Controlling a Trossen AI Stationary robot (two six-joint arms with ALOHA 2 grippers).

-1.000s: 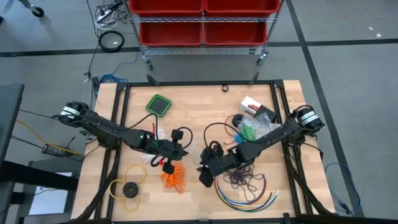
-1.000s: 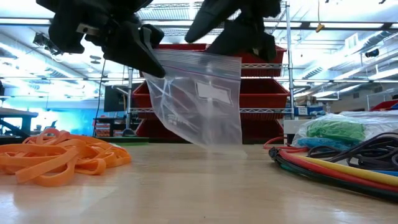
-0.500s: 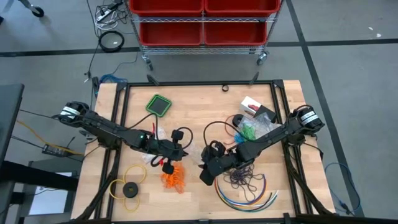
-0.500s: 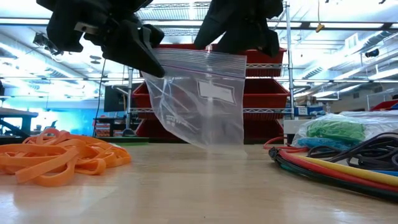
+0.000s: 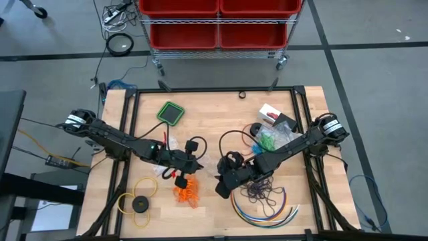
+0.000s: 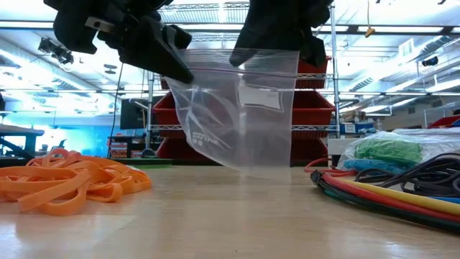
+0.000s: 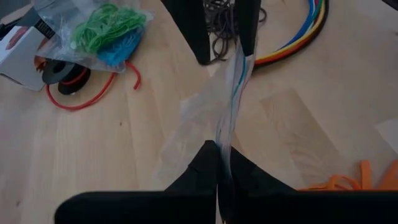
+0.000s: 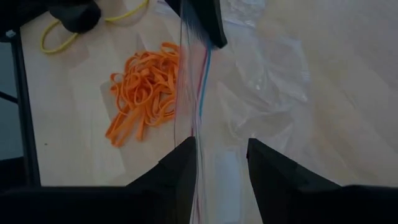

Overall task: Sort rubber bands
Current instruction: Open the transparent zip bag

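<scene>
L gripper (image 6: 169,61) is clamped tight on one top corner of a clear zip bag (image 6: 241,115), hung mid-desk just above the wood. R gripper (image 8: 217,165) is at the bag's other top corner: fingers (image 8: 180,171) apart, bag rim running between them, one pad against the rim; can't tell if it grips. Orange rubber bands (image 5: 186,192) lie in a loose pile on the desk beside the L gripper toward the front edge, apart from both fingers. Dark purple bands (image 5: 262,193) sit by the R gripper, near the front edge, on the multicoloured cables (image 5: 267,213). Green + blue bands (image 7: 106,31) are bagged toward the right rear corner.
</scene>
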